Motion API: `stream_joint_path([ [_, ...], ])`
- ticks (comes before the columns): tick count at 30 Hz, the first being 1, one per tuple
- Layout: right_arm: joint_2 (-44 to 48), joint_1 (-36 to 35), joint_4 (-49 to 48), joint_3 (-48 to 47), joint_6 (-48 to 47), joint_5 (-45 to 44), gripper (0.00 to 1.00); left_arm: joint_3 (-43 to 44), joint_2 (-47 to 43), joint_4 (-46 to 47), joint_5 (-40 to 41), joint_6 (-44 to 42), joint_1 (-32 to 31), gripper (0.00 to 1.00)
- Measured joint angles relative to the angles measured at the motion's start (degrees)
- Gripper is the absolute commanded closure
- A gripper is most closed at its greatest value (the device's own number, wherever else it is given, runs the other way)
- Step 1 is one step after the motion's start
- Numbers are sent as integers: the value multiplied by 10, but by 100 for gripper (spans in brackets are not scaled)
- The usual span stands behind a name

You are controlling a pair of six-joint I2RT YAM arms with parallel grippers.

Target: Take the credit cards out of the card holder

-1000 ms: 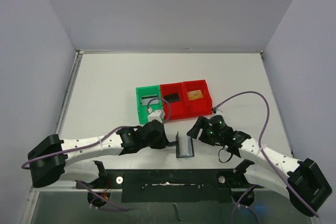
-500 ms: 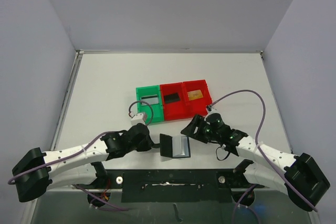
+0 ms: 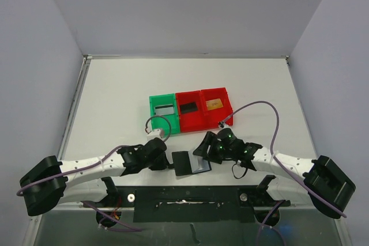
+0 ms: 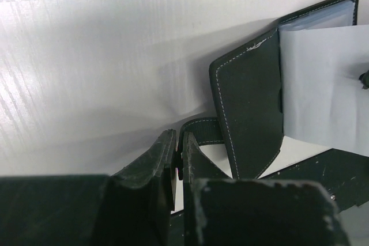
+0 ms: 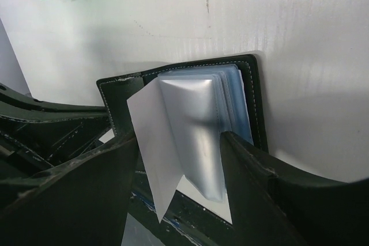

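- Holder position: open on the worktop at its near edge, between the two end effectors. Black cover to the left, blue-grey pockets to the right, spine running roughly away from the arm bases.
- Left end effector: fingers together, apparently pinched on the tab at the cover's edge. Judged to be anchoring the holder.
- Right end effector: fingers apart, straddling one glossy leaf that stands up from the spine. Neither finger plainly touches it.
- Key relation: the pocket side lies directly in front of the right end effector, leaf plane roughly parallel to its fingers. Right arm is nearer the pockets, left arm nearer the cover.
- Cards: grey card in the green bin, black card and tan card in the red bins, all beyond the holder.
- Pockets: no card can be made out inside; the gloss hides too much to be sure.
- Judgement: next move likely turns on the right fingers closing on or turning that leaf. The holder may lift if the tab slips.
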State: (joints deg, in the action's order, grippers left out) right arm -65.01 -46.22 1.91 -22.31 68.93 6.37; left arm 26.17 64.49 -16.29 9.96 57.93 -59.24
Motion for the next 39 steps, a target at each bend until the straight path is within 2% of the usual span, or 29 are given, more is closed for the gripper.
stream_joint_path([
  [6,-6,-5,0,-9,1,3,39,-16,2,12,-5,3,-1,100],
  [10,-14,-9,-39,-9,1,31,38,-21,2,20,-6,4,-1,100],
  [13,-13,-11,-57,-13,0,40,32,-21,2,22,-6,4,-1,100],
  [22,92,-11,66,-44,5,-33,26,-21,2,22,-4,4,-1,100],
  [27,100,-11,93,-26,20,-42,28,-21,8,24,-4,4,-1,100],
  [32,54,-12,82,-15,21,-21,31,-18,17,30,-4,3,-1,100],
  [39,8,-12,54,-15,19,3,42,-9,30,32,-4,0,-2,100],
])
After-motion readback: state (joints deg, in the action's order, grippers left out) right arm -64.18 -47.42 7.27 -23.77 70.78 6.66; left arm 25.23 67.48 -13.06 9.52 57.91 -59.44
